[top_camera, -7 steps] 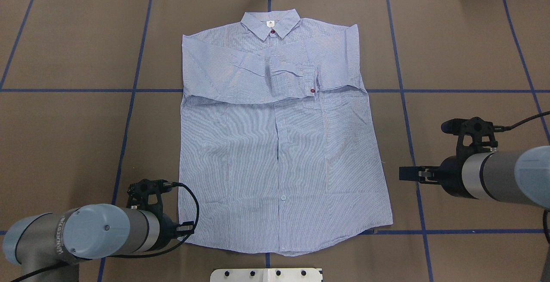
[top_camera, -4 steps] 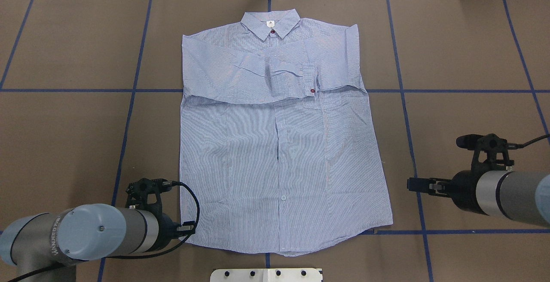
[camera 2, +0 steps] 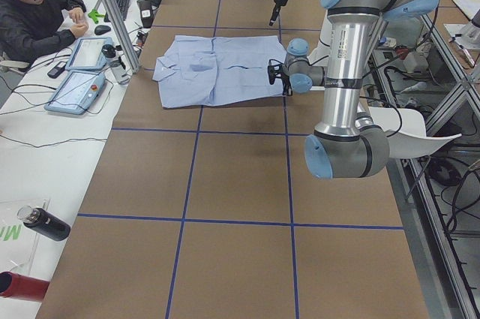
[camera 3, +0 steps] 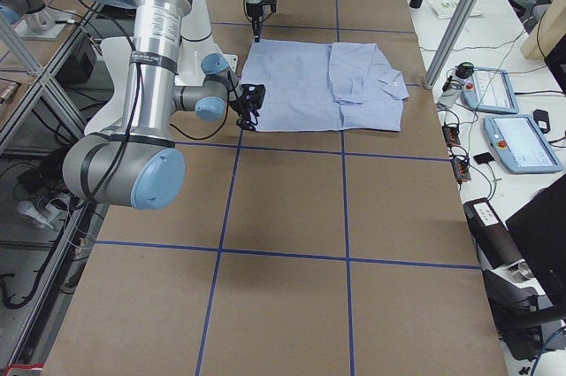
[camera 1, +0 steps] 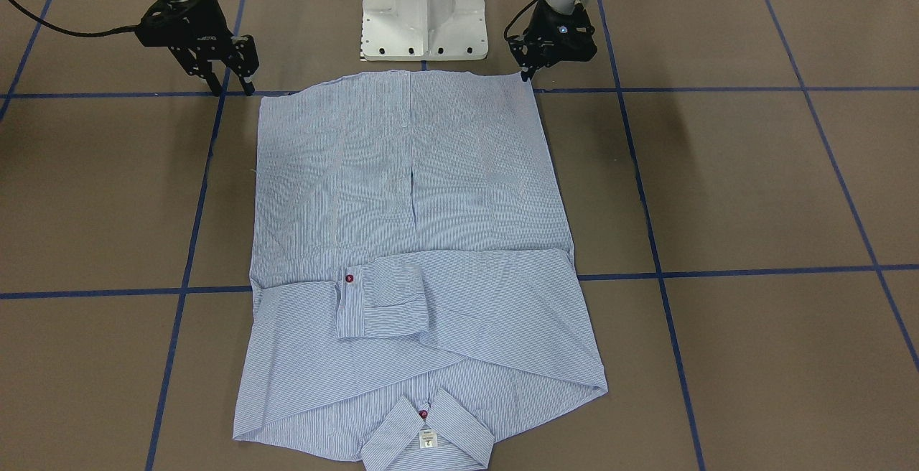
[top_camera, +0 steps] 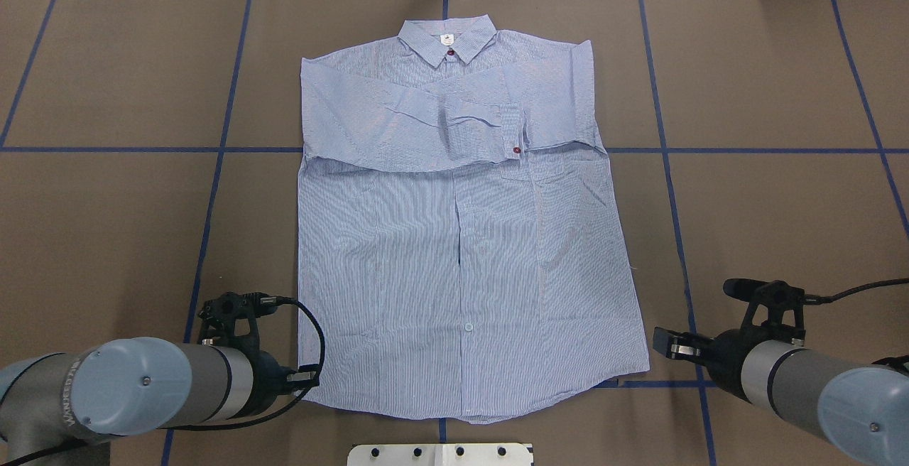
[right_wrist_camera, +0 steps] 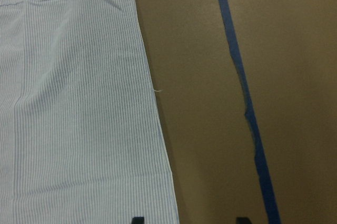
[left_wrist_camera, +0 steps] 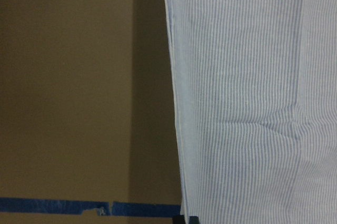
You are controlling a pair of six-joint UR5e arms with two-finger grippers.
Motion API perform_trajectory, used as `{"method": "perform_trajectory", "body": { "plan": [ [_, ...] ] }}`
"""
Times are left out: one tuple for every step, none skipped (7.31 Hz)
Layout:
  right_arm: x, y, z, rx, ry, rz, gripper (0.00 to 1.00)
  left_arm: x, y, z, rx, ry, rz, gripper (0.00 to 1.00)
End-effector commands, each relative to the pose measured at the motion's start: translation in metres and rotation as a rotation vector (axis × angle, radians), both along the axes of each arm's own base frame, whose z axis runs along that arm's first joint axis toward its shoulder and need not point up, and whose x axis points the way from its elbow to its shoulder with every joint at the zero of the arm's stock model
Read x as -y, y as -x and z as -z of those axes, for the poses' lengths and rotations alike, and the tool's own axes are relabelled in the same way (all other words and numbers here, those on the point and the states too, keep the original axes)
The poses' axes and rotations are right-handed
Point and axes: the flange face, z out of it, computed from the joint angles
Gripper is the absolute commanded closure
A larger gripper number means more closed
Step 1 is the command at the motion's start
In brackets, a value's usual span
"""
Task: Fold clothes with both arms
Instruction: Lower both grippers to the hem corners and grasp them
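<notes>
A brown tabletop [top_camera: 106, 239] marked with a grid of blue tape lines [top_camera: 781, 150] fills the scene. A light blue striped shirt [top_camera: 461, 274] lies flat on it, front up and buttoned. Both sleeves are folded across the chest, and the hem is on the side nearest both sets of fingers.

The left arm [top_camera: 142, 388] and the right arm [top_camera: 802, 381] reach in low, one at each end of the hem. The left arm's fingers [camera 1: 526, 75] are drawn close together, with their tips at the hem corner. Whether cloth is pinched between them cannot be told.

The right arm's fingers [camera 1: 214, 83] are spread wide apart and grip nothing. They are just beside the other hem corner. In the right wrist view, the shirt's side edge runs between the two fingertips.

Far from both sets of fingers is the collar [top_camera: 419, 36], with a small white label [top_camera: 447, 39]. A red button [top_camera: 516, 149] marks the upper cuff.
</notes>
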Motion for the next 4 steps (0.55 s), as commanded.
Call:
{"method": "perform_trajectory", "body": {
  "plan": [
    [-0.007,0.023,-0.003,0.004,-0.011,0.0,0.44,-0.003,0.013,0.001,-0.005,0.001,0.001,1.0],
    [-0.013,0.028,-0.007,-0.008,-0.029,-0.003,0.44,-0.003,0.013,0.001,-0.005,0.0,0.002,1.0],
    [-0.016,0.031,-0.012,-0.017,-0.034,-0.003,0.45,-0.003,0.014,0.003,-0.008,0.0,0.002,1.0],
    [-0.019,0.035,-0.02,-0.032,-0.035,-0.004,0.49,-0.003,0.014,0.003,-0.009,-0.001,0.002,1.0]
  ]
}}
